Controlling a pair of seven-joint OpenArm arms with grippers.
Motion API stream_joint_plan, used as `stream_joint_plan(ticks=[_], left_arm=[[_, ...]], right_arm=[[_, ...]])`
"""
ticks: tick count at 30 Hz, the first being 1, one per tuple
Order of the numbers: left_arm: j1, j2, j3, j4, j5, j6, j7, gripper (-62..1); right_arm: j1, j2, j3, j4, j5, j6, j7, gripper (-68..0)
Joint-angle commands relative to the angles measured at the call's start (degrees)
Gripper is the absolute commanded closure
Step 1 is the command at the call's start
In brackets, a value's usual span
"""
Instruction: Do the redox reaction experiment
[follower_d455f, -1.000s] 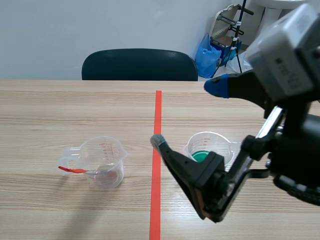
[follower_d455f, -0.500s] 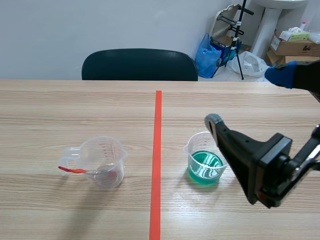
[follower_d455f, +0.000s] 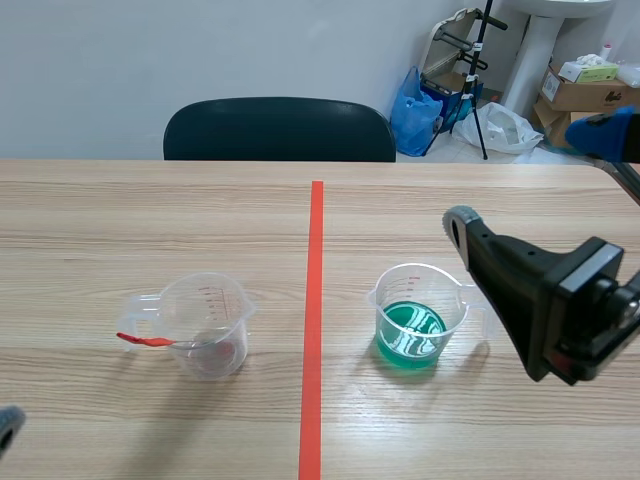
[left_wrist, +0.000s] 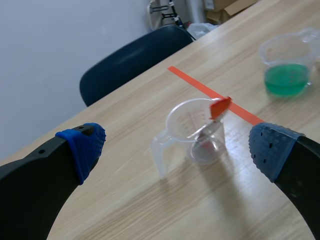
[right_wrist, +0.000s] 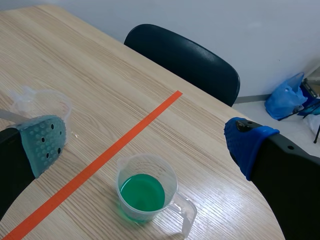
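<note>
Right end effector (right_wrist: 145, 143) retreated past green beaker (right_wrist: 144, 194); wide open, empty, like left end effector (left_wrist: 176, 148).

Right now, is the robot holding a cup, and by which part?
No, nothing is held. The left tool and the right tool are both open and empty; the cup of green liquid and the clear cup stand free on the table.

Clear plastic measuring cups with handles: 2, namely green-liquid cup (follower_d455f: 412, 318) and second cup (follower_d455f: 210, 310). Small red-handled stirrer (follower_d455f: 140, 340): 1. Dark rounded chair (follower_d455f: 280, 130): 1. Blue plastic bag (follower_d455f: 412, 112): 1. Brown cardboard boxes (follower_d455f: 592, 92): 2 visible. Orange-red tape line (follower_d455f: 314, 330): 1. Light wooden surface (follower_d455f: 150, 220): 1. Grippers: 2, namely left gripper (left_wrist: 176, 146) and right gripper (right_wrist: 146, 141).
</note>
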Motion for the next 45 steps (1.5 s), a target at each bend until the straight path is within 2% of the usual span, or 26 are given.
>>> stream_joint_plan(ticks=[1,4,12,31,37,45], left_arm=[[0.42,0.00,-1.97,0.39,-2.54,0.11,0.35,-61.5],[0.31,0.00,-4.37,0.39,-5.27,-0.76,0.63,-61.5],[-0.63,0.00,-9.53,0.33,-5.16,-3.82,3.21,-61.5],[0.24,-0.02,-9.53,0.28,-4.74,-4.39,3.58,-61.5],[0.24,-0.02,-9.53,0.28,-4.74,-4.39,3.63,-61.5],[0.24,-0.02,-9.53,0.28,-4.74,-4.39,3.61,-61.5]], right_arm=[[0.66,0.31,0.44,0.50,0.46,-0.13,0.20,-67.9],[0.66,0.31,0.44,0.50,0.44,-0.15,-0.94,-67.9],[0.63,0.28,0.44,0.48,0.42,-0.17,-1.53,-67.9],[0.63,0.28,0.44,0.48,-0.07,-0.17,-1.70,-67.9],[0.63,0.28,0.44,0.48,-4.44,-0.20,-1.77,-67.9],[0.63,0.28,0.44,0.48,-4.59,-0.20,-4.87,-67.9]])
